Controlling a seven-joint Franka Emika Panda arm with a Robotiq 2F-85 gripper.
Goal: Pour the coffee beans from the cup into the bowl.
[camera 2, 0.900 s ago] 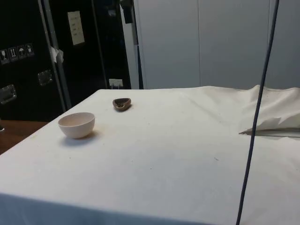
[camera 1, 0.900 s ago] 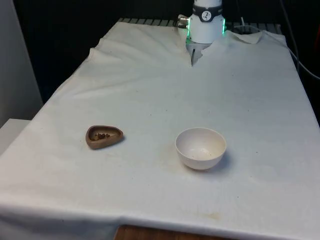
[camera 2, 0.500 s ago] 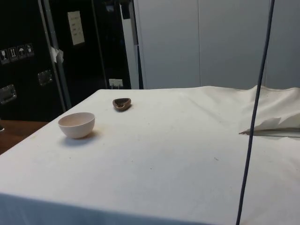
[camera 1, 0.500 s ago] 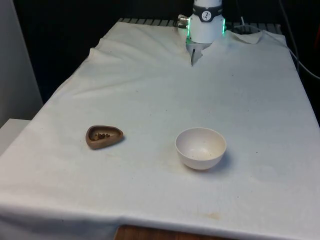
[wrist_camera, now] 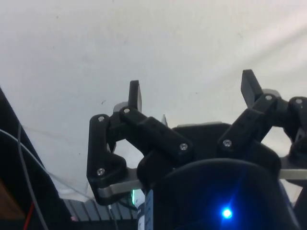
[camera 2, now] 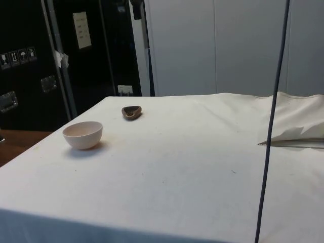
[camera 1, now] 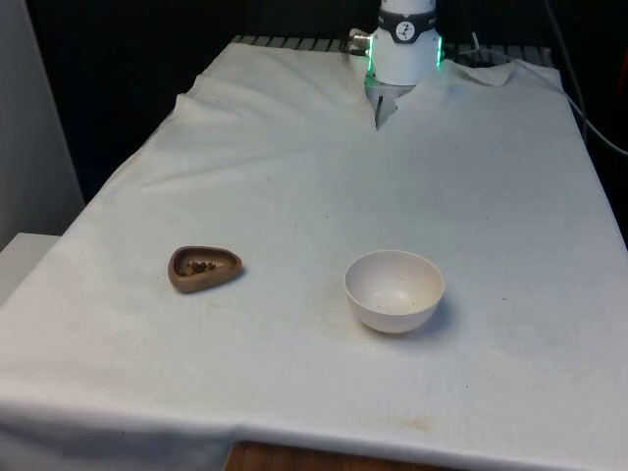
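Nothing on your table has shifted: brown cup (camera 1: 204,268) of beans (camera 1: 200,265), white bowl (camera 1: 394,290); gripper (wrist_camera: 192,91) fingers spread, released.

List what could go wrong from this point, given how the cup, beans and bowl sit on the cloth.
1. The cup is small, shallow and low on the cloth, so the open gripper may struggle to grip it and could snag fabric.
2. Its coffee beans lie loose near the rim; an early tilt could spill them.
3. The bowl is rounded and unsecured, so a bump might push it away.
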